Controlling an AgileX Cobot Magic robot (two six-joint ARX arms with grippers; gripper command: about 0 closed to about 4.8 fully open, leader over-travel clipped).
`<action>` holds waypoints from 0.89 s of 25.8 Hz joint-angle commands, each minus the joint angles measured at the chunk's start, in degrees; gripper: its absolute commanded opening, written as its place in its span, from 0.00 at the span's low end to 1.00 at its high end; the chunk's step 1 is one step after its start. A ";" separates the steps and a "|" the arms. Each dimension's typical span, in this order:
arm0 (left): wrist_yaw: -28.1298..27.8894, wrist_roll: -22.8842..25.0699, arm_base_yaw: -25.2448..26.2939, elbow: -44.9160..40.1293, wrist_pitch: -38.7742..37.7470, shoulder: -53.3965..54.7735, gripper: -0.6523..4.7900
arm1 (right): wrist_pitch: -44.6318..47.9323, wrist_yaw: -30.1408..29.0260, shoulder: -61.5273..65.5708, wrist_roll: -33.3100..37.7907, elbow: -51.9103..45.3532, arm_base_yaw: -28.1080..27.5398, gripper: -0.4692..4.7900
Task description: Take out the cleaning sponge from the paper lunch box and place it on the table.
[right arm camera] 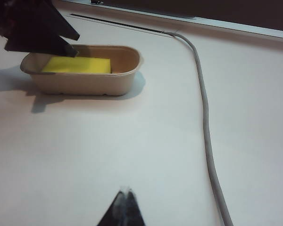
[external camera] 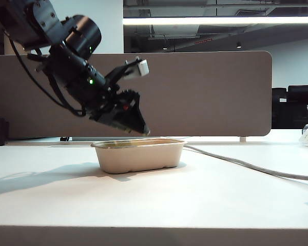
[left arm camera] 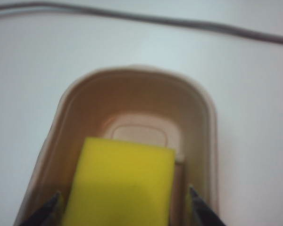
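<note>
My left fingers [left arm camera: 125,209] stand wide apart, one dark tip on each side of the cleaning sponge [left arm camera: 120,183], just over the near end of the paper lunch box [left arm camera: 210,127]; I cannot tell whether the tips touch the foam yet. My right fingers [right arm camera: 124,207] are pressed together, hanging over the bare counter [right arm camera: 132,141] well apart from the box, holding nothing.

The sponge lies flat inside the box, filling the end nearest my left fingers and leaving the far end of the floor bare. It is a bright yellow rectangular foam block; I judge it light, soft and springy, so it will squash under pressure and should not slip. The long side faces, where my tips already stand, look the best place to pinch.

The box is matte beige moulded pulp with rounded corners, a rolled rim and tapered walls. It looks light enough to lift along with the sponge. A grey cable [right arm camera: 205,122] trails across the smooth white counter beyond it.
</note>
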 commanded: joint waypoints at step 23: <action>-7.39 1.75 -0.13 0.24 -3.91 5.40 0.44 | 0.96 0.09 0.04 0.02 0.04 0.04 0.08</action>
